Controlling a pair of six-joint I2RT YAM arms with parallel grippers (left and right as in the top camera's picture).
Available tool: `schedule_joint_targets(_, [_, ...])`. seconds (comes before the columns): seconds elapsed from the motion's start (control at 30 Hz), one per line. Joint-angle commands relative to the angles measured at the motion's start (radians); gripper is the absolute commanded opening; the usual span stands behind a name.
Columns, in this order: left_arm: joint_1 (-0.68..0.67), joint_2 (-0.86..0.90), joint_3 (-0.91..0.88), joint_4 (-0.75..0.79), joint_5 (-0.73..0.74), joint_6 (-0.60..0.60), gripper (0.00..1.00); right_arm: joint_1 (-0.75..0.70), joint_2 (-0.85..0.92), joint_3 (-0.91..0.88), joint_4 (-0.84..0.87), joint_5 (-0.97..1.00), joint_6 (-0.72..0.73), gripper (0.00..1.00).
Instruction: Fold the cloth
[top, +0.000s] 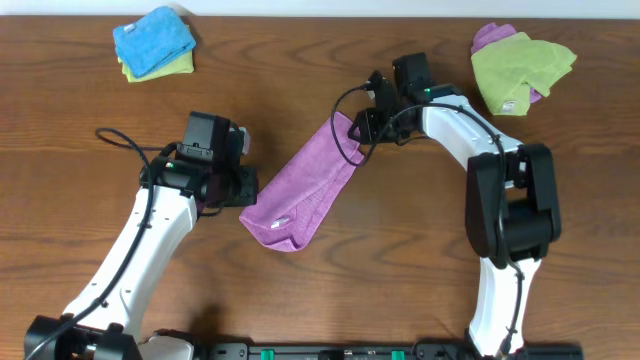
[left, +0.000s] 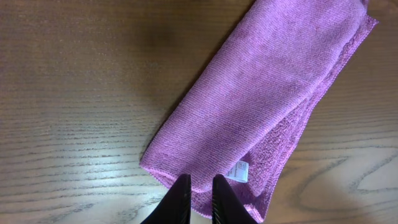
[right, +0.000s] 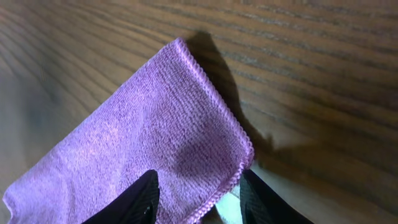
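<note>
This looks like a robot test room. Two white and black robot arms (top: 150, 232) sit at one brown wooden table (top: 60, 180). A blue cloth pile (top: 153, 40) lies far past the left pincer (top: 247, 187), a green pile (top: 520, 65) out to the side of the right pincer (top: 358, 127).

light: bright, even | shadows: dark beside cloth (right: 155, 143) edge, right wrist | blur: right-wrist view's left side soft

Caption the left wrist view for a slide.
Left pincer hovers over the folded purple cloth beside its white tag on wooden table.
</note>
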Motion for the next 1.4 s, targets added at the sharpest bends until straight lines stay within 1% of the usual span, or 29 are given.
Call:
schedule_joint_targets(0.0, [0.004, 0.000, -0.010, 0.001, -0.011, 0.011, 0.15, 0.010, 0.013, -0.004, -0.009, 0.046, 0.042, 0.42])
schedule_joint_targets(0.3, [0.004, 0.000, -0.010, 0.007, -0.011, 0.025, 0.15, 0.010, 0.013, -0.004, -0.047, 0.092, 0.042, 0.40])
schedule_joint_targets(0.43, [0.004, 0.000, -0.010, 0.019, -0.011, 0.025, 0.15, 0.012, 0.013, -0.004, -0.039, 0.053, 0.054, 0.26])
schedule_joint_targets(0.5, [0.004, 0.000, -0.010, 0.024, -0.011, 0.025, 0.15, 0.014, 0.014, -0.004, -0.034, 0.049, 0.061, 0.21])
schedule_joint_targets(0.53, [0.004, 0.000, -0.010, 0.026, -0.012, 0.026, 0.15, 0.016, 0.014, -0.004, -0.032, 0.047, 0.068, 0.17])
schedule_joint_targets(0.6, [0.004, 0.000, -0.010, 0.026, -0.033, 0.026, 0.15, 0.017, 0.014, -0.004, -0.027, 0.047, 0.077, 0.02])
schedule_joint_targets(0.7, [0.010, 0.000, -0.010, 0.027, -0.114, 0.026, 0.09, 0.017, 0.014, -0.004, -0.012, 0.035, 0.098, 0.01])
schedule_joint_targets(0.77, [0.030, 0.000, -0.010, 0.027, -0.143, 0.026, 0.06, 0.017, 0.014, -0.003, -0.003, 0.024, 0.101, 0.01])
schedule_joint_targets(0.83, [0.069, 0.000, -0.009, 0.027, -0.141, 0.025, 0.06, 0.017, 0.014, -0.002, 0.003, -0.001, 0.104, 0.02])
schedule_joint_targets(0.97, [0.196, 0.000, -0.009, 0.031, -0.121, 0.024, 0.06, 0.018, 0.014, 0.038, 0.005, -0.106, 0.120, 0.02])
schedule_joint_targets(1.1, [0.322, 0.000, -0.009, 0.046, -0.084, -0.011, 0.06, 0.035, 0.011, 0.124, -0.002, -0.164, 0.151, 0.02])
schedule_joint_targets(1.23, [0.429, 0.000, -0.009, 0.080, -0.053, -0.014, 0.06, 0.086, 0.011, 0.239, 0.011, -0.222, 0.184, 0.02])
schedule_joint_targets(1.27, [0.450, 0.000, -0.009, 0.089, -0.045, -0.014, 0.06, 0.107, 0.011, 0.264, 0.039, -0.266, 0.196, 0.02])
schedule_joint_targets(1.33, [0.476, 0.000, -0.009, 0.106, -0.030, -0.013, 0.06, 0.156, 0.011, 0.288, 0.166, -0.436, 0.182, 0.02])
schedule_joint_targets(1.37, [0.481, 0.000, -0.009, 0.112, -0.023, -0.013, 0.06, 0.175, 0.011, 0.288, 0.220, -0.483, 0.156, 0.06])
